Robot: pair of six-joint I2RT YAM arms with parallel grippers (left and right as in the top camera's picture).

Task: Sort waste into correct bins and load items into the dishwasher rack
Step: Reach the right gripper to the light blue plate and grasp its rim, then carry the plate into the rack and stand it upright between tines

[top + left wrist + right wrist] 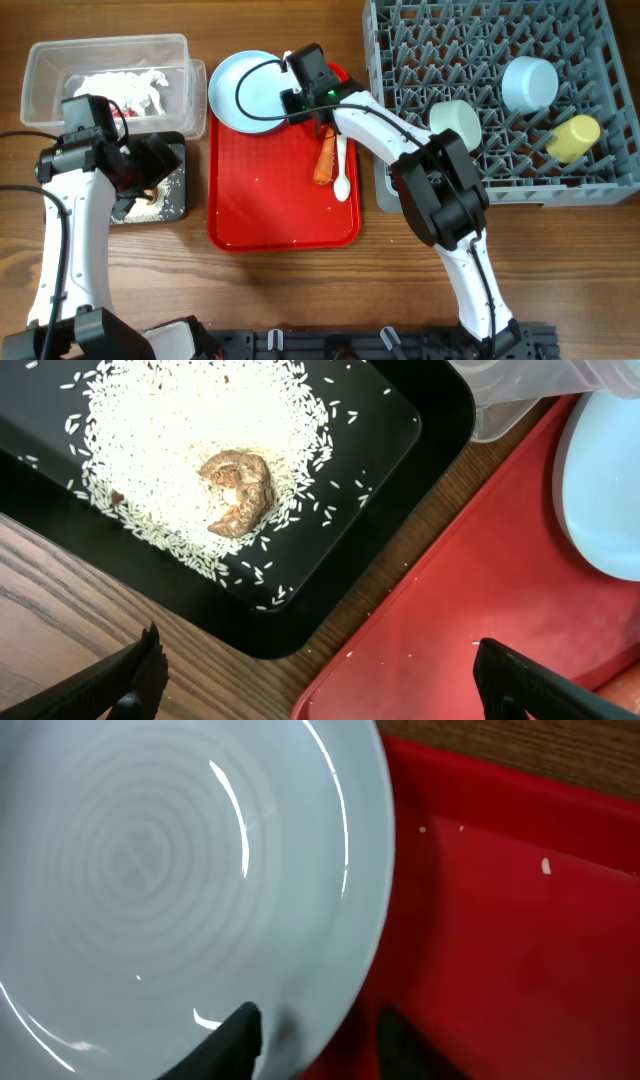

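The pale plate (pixel 245 90) (pixel 150 870) lies on the far left corner of the red tray (pixel 270 210). My right gripper (pixel 296 95) (pixel 320 1040) straddles its right rim, one finger over the plate and one on the tray side, the gap narrow. Whether the fingers press the rim is unclear. An orange carrot piece (pixel 325 160) and the white spoon (pixel 341 170) lie on the tray. My left gripper (pixel 150 165) (pixel 320 680) hangs wide open and empty by the black tray (pixel 420 450), which holds rice (pixel 180 430) and a brown lump (pixel 238 492). The red-and-white wrapper (pixel 130 88) sits in the clear tub (pixel 45 70).
The grey dishwasher rack (pixel 600 185) stands at the right and holds the light blue bowl (pixel 529 82), the pale green bowl (pixel 455 122) and the yellow cup (pixel 573 137). A few rice grains dot the red tray (pixel 500 920). Bare wooden table lies in front.
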